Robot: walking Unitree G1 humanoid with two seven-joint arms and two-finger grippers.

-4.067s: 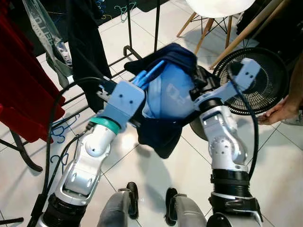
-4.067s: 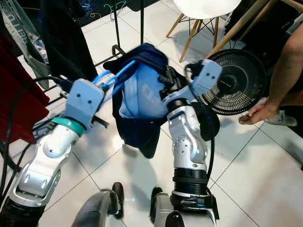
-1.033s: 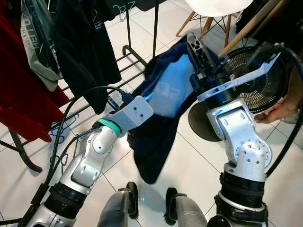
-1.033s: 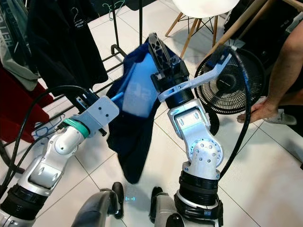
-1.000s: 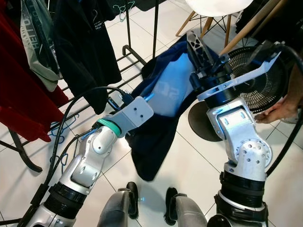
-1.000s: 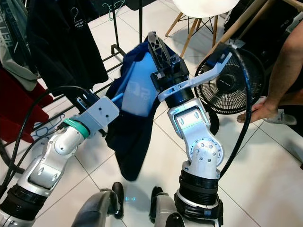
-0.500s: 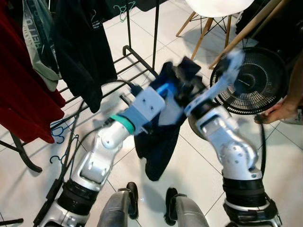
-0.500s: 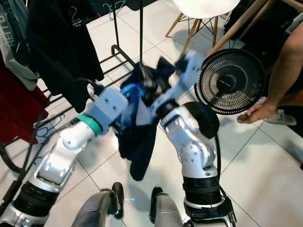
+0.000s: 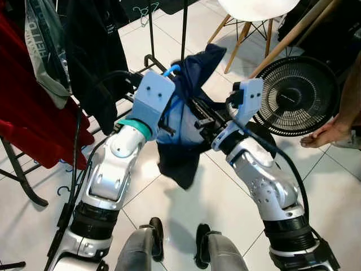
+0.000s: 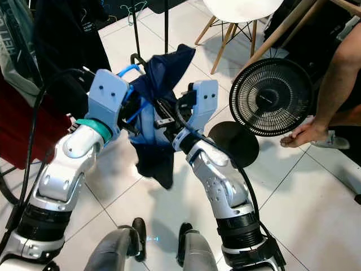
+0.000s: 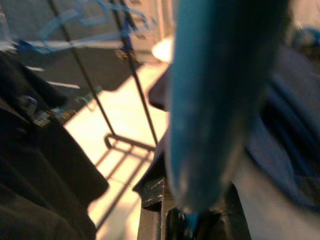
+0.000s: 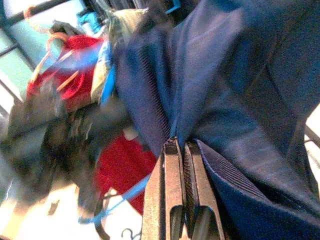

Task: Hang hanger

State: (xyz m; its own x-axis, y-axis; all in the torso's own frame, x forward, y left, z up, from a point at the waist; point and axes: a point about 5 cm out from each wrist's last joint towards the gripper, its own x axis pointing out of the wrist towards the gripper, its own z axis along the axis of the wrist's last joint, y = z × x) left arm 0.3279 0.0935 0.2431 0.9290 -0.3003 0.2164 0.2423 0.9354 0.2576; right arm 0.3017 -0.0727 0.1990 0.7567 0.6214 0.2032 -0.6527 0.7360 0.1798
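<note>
Hanger [image 10: 128, 70], blue, carries a navy shirt [image 9: 189, 121] between both arms, at the picture's centre.
Left gripper [image 11: 192, 217] has its fingers clamped on the hanger; right gripper [image 12: 180, 150] is pinched tight on a shirt fold. Fan [image 9: 296, 96] stands at 2 o'clock, rack [image 9: 183, 34] at 12, red clothes [image 9: 28, 113] at 9.

Both head cameras look steeply down from above the robot's two silver arms onto the white tiled floor [image 9: 225, 192], sharing the round black floor fan [image 9: 296, 96] at two o'clock. The left wrist camera sits pressed against a blurred blue plastic hanger [image 11: 215, 100]. The right wrist camera looks close along dark navy fabric [image 12: 240, 100].
</note>
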